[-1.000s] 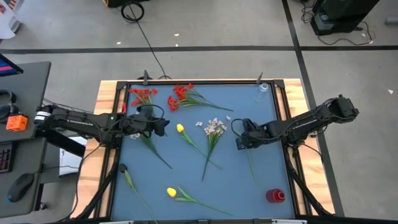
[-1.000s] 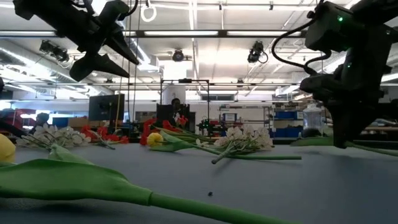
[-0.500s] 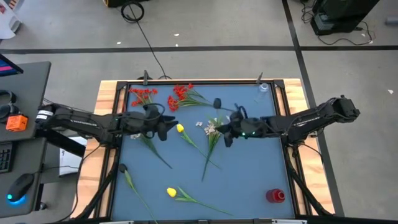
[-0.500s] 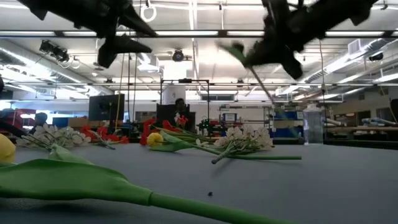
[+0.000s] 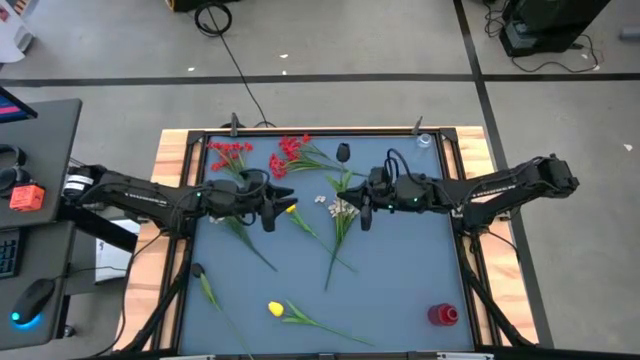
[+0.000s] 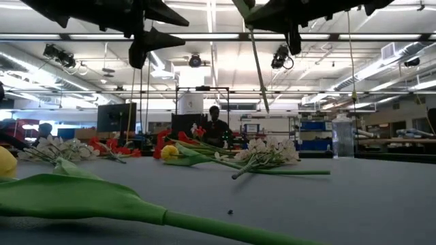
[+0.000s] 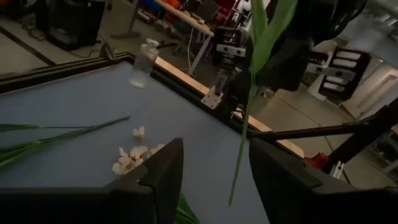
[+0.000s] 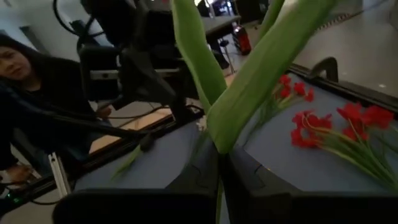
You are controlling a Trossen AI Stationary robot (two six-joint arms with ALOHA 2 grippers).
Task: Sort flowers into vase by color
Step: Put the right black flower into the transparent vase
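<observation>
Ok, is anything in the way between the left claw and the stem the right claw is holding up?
Nothing visible. The held stem hangs in open air just ahead of the open left claw, gripped by the shut right claw. The yellow tulip and whitish blossoms lie on the table below.

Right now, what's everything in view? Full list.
Red flower clusters: two, red, far left of mat.
Yellow tulips: two, yellow; one mid-mat, one near edge.
Whitish sprays: two, whitish-pink; one centre, one by left arm.
Loose stem: one, green, near left.
Held flower: one, green stem, off the mat.
Red container: one, near right corner.
Clear bottle: one, far right corner.
People: at least two; one beyond table, one by its near left side.
Left end effector: open, above mid-mat tulip.
Right end effector: shut on held flower.
</observation>
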